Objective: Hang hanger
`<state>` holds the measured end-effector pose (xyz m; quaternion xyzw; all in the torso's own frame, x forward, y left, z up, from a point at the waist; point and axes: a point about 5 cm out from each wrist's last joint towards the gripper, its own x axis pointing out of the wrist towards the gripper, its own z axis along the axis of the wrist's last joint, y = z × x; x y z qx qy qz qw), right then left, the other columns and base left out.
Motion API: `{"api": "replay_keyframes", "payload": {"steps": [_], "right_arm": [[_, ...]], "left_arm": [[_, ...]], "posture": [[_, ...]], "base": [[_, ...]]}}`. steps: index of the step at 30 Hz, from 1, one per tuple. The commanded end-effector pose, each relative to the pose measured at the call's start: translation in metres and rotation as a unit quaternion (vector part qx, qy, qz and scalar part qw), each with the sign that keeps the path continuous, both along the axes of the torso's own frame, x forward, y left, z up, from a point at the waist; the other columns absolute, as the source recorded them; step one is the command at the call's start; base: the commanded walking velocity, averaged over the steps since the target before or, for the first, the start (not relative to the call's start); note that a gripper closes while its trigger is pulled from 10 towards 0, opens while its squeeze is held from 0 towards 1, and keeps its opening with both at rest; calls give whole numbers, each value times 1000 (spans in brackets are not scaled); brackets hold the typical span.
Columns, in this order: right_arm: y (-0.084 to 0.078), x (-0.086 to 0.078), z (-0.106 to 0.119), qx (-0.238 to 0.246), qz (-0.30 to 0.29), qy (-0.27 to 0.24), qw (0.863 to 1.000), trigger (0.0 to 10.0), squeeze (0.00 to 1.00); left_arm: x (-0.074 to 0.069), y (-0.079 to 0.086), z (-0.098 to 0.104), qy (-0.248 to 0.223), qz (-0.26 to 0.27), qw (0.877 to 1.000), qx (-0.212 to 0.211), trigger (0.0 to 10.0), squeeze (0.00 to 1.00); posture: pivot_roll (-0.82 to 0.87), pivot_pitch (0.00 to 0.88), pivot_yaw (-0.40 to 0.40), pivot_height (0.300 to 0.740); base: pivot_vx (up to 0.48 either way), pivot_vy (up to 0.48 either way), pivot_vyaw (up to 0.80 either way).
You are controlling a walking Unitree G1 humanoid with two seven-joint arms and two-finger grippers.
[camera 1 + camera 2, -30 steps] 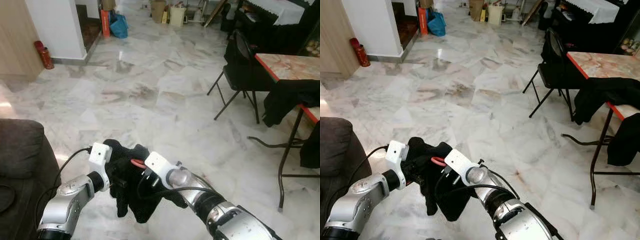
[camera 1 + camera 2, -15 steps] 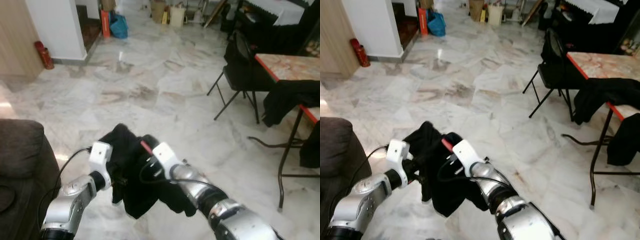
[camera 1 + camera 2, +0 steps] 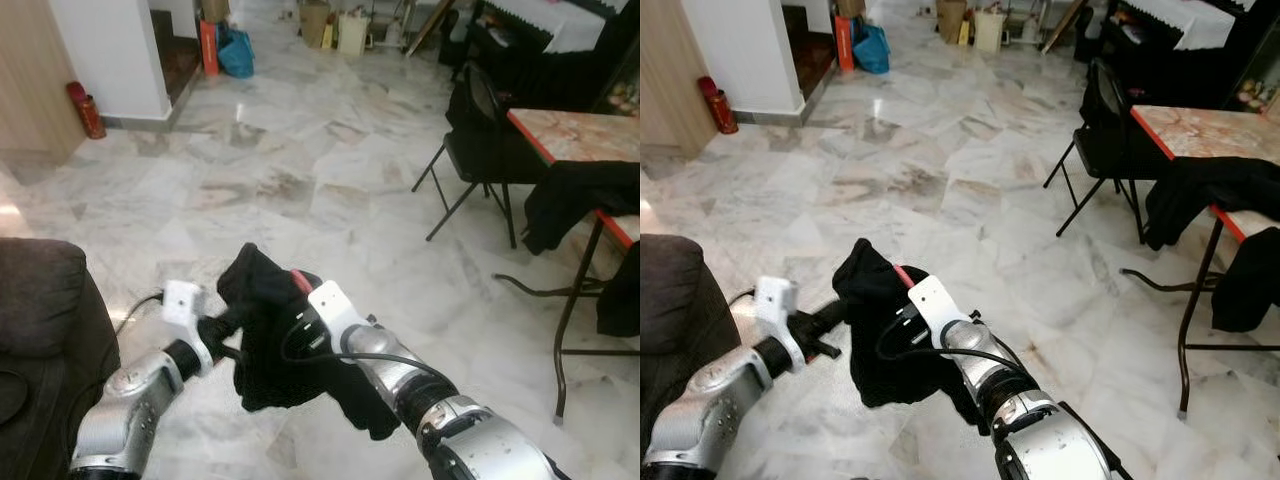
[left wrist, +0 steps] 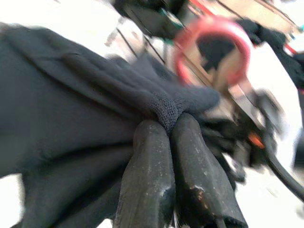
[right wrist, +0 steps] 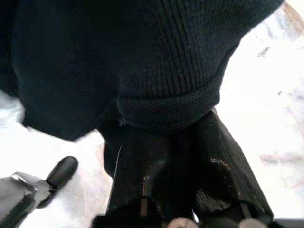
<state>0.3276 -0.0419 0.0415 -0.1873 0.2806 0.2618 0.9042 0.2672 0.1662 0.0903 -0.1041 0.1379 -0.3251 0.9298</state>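
Both jaws pinching garment (image 3: 275, 340) edges

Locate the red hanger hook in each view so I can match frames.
Left eye view: red hanger hook peeks from the black garment, low centre.
Right eye view: low centre-left.
Left wrist view: blurred red ring, upper right.
Right wrist view: not in it.
Shared landmark: black garment.

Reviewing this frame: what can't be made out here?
- Red hanger: its hook shows in the blurred left wrist view; the black garment covers the rest in the eye views.
- Right hand: whether it grips hanger or only cloth; the garment hides its fingertips.
- Left hand: shut on a garment fold.
- Rail or rack for hanging: none identifiable.
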Motion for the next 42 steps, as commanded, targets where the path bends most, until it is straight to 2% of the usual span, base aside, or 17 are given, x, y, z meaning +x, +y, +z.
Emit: {"api": "replay_keyframes", "payload": {"steps": [1, 2, 3, 6, 7, 10, 11, 15, 17, 19, 20, 28, 36, 39, 40, 41, 42], "right_arm": [[2, 10, 14, 19, -14, -26, 999, 10000, 0], [5, 11, 17, 32, -16, -28, 999, 10000, 0], [7, 12, 19, 37, -16, -29, 999, 10000, 0], [8, 12, 20, 40, -16, -29, 999, 10000, 0], [8, 13, 21, 40, -13, -31, 999, 10000, 0], [6, 15, 23, 38, -10, -34, 999, 10000, 0], [4, 16, 24, 36, -7, -35, 999, 10000, 0], [3, 16, 23, 32, 1, -34, 999, 10000, 0], [1, 16, 23, 28, 11, -34, 999, 10000, 0], [0, 15, 22, 24, 17, -33, 999, 10000, 0], [-1, 15, 21, 22, 21, -32, 999, 10000, 0], [-6, 17, 22, 17, 20, -34, 999, 10000, 0], [-12, 19, 22, 12, 16, -37, 999, 10000, 0], [-16, 20, 23, 2, 41, -40, 998, 10000, 0], [-20, 21, 24, -7, 56, -49, 997, 10000, 0], [-28, 23, 29, -26, 97, -68, 993, 10000, 0], [-28, 23, 29, -26, 97, -68, 993, 10000, 0]], "left_arm": [[-8, -9, -5, 20, -45, 999, 18, 2706, 0], [-17, -11, -19, 53, -80, 994, 60, 4941, 0], [-20, -10, -25, 64, -89, 990, 83, 7686, 0], [-22, -10, -29, 70, -95, 988, 98, 7686, 0], [-19, -4, -33, 71, -62, 989, 111, 10000, 0], [-12, 5, -33, 60, -13, 990, 124, 10000, 0], [-5, 13, -30, 47, 17, 989, 139, 10000, 0], [0, 20, -27, 37, 44, 987, 148, 10000, 0], [7, 27, -21, 17, 84, 986, 147, 10000, 0], [8, 27, -19, 9, 83, 986, 144, 10000, 0], [8, 26, -19, 8, 78, 988, 135, 10000, 1000], [4, 19, -18, 3, 50, 991, 121, 10000, 1000], [-2, 18, -10, 7, -3, 994, 107, 10000, 1000], [-5, 19, -5, 4, -23, 994, 111, 10000, 1000], [-7, 20, 0, 2, -33, 994, 108, 10000, 1000], [-12, 22, 11, -4, -62, 993, 96, 10000, 1000], [-12, 22, 11, -4, -62, 993, 96, 10000, 1000]], "posture": [[226, 0, -89, 732], [229, 0, -90, 732], [227, 0, -89, 732], [227, 0, -89, 732], [225, 0, -92, 732], [225, 0, -94, 732], [227, 0, -96, 732], [226, 0, -95, 732], [225, 0, -94, 732], [225, 0, -94, 732], [224, 0, -94, 732], [223, 0, -87, 732], [224, 0, -78, 732], [227, 0, -76, 732], [228, 0, -76, 732], [229, 0, -76, 732], [229, 0, -76, 732]], "base": [[0, 0, 0], [0, 0, 0], [0, 0, 0], [0, 0, 0], [0, 0, 0], [0, 0, 0], [0, 0, 0], [0, 0, 0], [0, 0, 0], [0, 0, 0], [0, 0, 0], [0, 0, 0], [0, 0, 0], [0, 0, 0], [0, 0, 0], [0, 0, 0], [0, 0, 0]]}}
